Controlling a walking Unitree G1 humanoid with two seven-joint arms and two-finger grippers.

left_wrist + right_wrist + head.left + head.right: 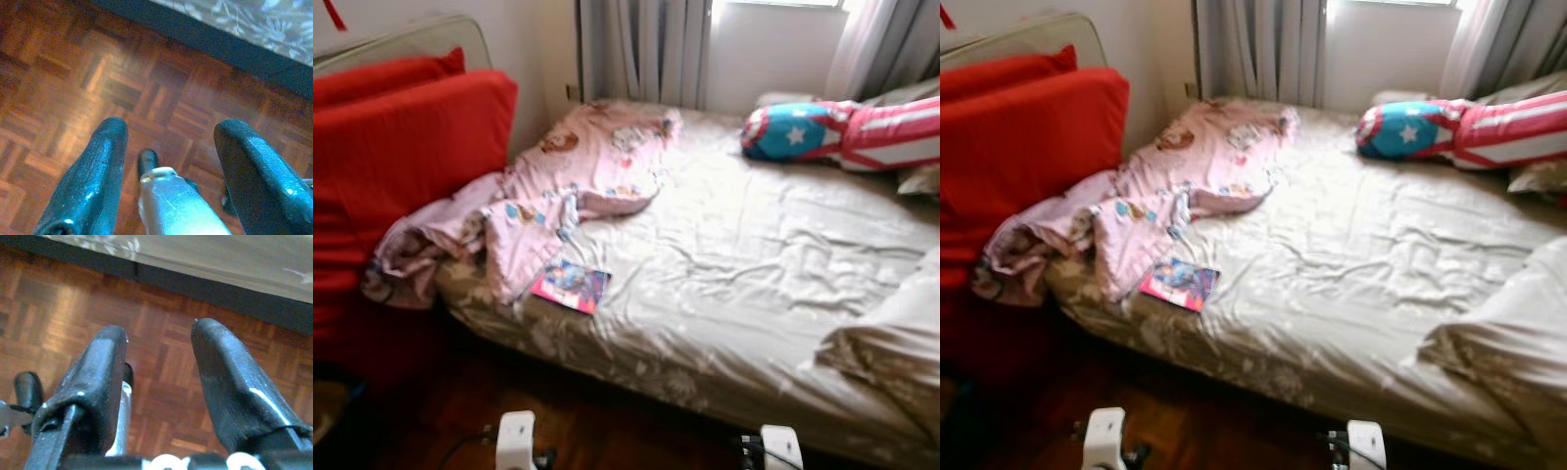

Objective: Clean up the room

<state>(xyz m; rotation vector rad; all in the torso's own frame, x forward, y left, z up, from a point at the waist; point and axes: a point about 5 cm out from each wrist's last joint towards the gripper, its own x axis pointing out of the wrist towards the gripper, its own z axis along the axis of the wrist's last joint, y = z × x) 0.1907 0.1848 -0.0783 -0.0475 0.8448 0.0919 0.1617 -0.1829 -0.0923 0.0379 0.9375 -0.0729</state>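
A bed with a wrinkled beige sheet lies before me. A pink patterned blanket is crumpled over its left side and hangs off the near left corner. A pink and blue book rests on the mattress edge beside the blanket. A Captain America shield pillow sits at the far right. Both arms hang low over the wooden floor. My left gripper is open, with nothing between its fingers. My right gripper is open too, above bare parquet.
A red cushioned piece stands against the bed's left side. Grey curtains and a bright window are behind the bed. A bunched beige cover lies at the bed's near right. Parquet floor runs along the bed's front edge.
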